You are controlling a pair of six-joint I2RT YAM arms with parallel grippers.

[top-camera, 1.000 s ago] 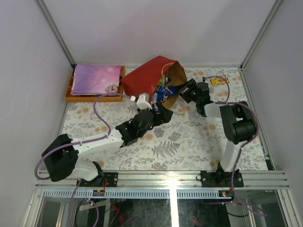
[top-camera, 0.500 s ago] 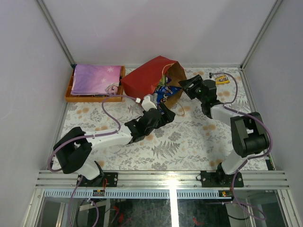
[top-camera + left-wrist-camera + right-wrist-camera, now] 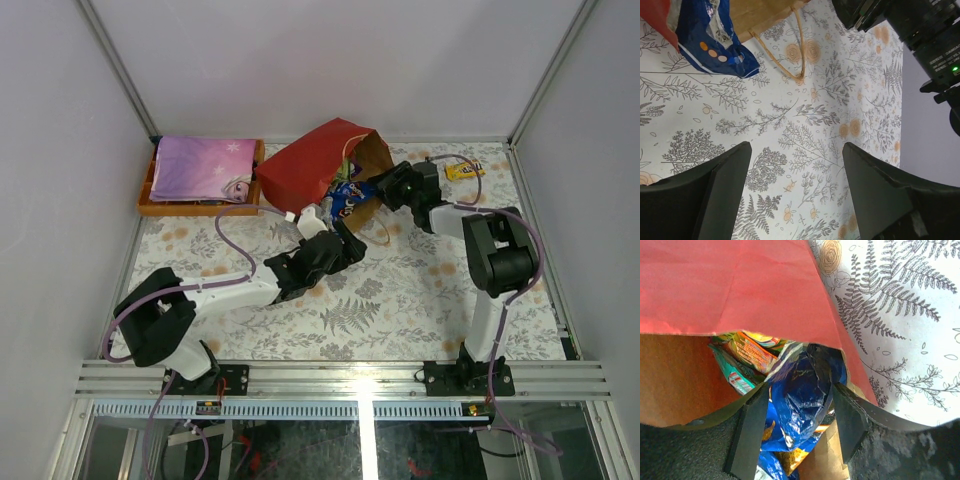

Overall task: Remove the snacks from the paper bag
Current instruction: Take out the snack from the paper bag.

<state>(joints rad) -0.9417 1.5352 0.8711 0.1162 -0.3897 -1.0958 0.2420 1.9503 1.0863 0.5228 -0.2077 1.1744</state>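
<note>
The right gripper (image 3: 800,390) is pushed into the mouth of the red bag (image 3: 730,285), which lies on its side on the flowered table (image 3: 805,120). Its fingers stand partly open on either side of a blue packet (image 3: 795,415) that fills the gap between them; whether they actually pinch it I cannot tell. Just past the fingertips, deeper in the bag, sit an orange packet (image 3: 752,352) and, beside it, a teal packet (image 3: 732,375). The left gripper (image 3: 796,150) hovers low over the table just outside the bag's mouth, fingers spread wide with only bare cloth between them and nothing in hand. Ahead of its fingertips the blue packet pokes out of the brown inside of the bag, and the loop handle (image 3: 799,79) trails on the table. A yellow bar (image 3: 463,171) lies well behind the right gripper, outside the bag.
</note>
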